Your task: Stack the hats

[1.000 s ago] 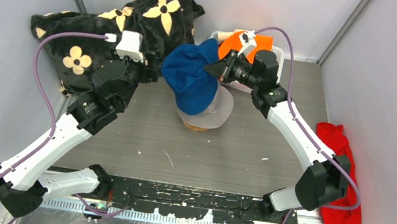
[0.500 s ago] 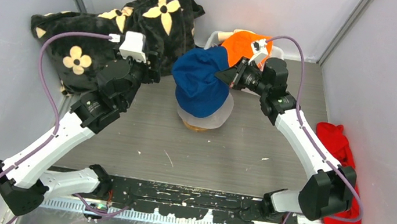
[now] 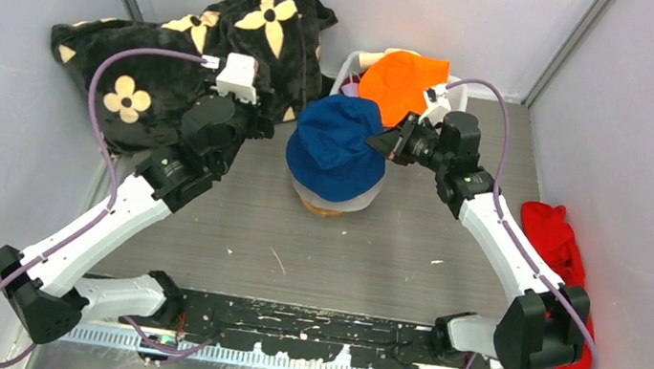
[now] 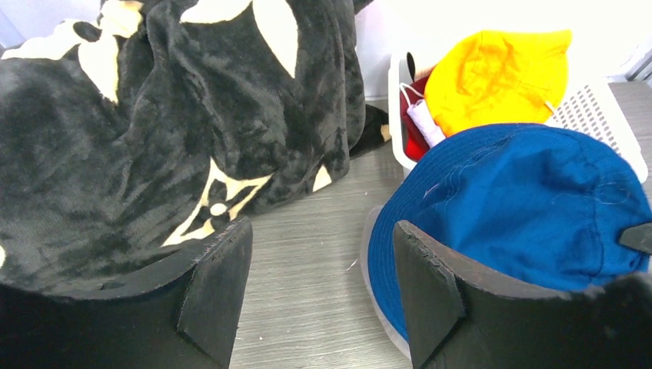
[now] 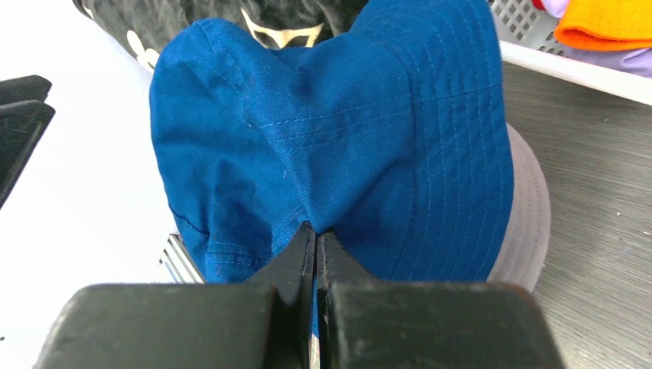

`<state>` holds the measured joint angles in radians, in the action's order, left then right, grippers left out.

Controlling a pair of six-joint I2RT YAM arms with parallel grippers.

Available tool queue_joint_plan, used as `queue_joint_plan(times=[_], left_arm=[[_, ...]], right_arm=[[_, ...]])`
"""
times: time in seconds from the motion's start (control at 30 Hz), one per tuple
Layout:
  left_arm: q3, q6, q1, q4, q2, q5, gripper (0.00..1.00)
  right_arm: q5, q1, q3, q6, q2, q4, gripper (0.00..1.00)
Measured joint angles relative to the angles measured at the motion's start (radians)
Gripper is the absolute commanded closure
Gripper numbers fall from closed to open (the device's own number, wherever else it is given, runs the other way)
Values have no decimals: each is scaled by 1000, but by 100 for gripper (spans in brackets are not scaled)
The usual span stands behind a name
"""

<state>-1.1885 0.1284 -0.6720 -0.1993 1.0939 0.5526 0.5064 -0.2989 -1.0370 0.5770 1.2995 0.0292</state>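
Observation:
The blue hat (image 3: 336, 144) lies over the grey hat (image 3: 350, 197), which sits on a tan thing at the table's middle. My right gripper (image 3: 377, 141) is shut on the blue hat's right brim; the right wrist view shows the blue hat (image 5: 346, 131) pinched between the jaws, above the grey brim (image 5: 527, 231). The orange hat (image 3: 403, 79) sits in the white basket (image 3: 455, 89) at the back, with lilac and maroon cloth beside it. My left gripper (image 4: 323, 277) is open and empty just left of the blue hat (image 4: 523, 200); it also shows in the top view (image 3: 264, 123).
The black blanket with cream flowers (image 3: 177, 57) fills the back left, close behind my left gripper. A red cloth (image 3: 563, 266) lies along the right wall. Grey walls close in the table on three sides.
My right gripper has pulled the blue hat rightward and down, so it now covers the grey hat. The orange hat is more exposed. My left arm has shifted right toward the blue hat.

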Motion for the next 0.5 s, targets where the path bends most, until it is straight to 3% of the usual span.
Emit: queue_joint_plan(times=[0.17, 0.23, 0.3, 0.5], left_arm=[[0, 3, 0, 1, 55, 0, 33], [0, 4, 0, 2, 76, 0, 33], [0, 10, 3, 3, 90, 0, 33], [19, 58, 47, 17, 105, -8, 32]], right_arm=[[0, 20, 9, -1, -2, 0, 99], [0, 22, 17, -2, -2, 2, 93], [1, 23, 25, -3, -1, 3, 81], [0, 39, 51, -3, -4, 2, 32]])
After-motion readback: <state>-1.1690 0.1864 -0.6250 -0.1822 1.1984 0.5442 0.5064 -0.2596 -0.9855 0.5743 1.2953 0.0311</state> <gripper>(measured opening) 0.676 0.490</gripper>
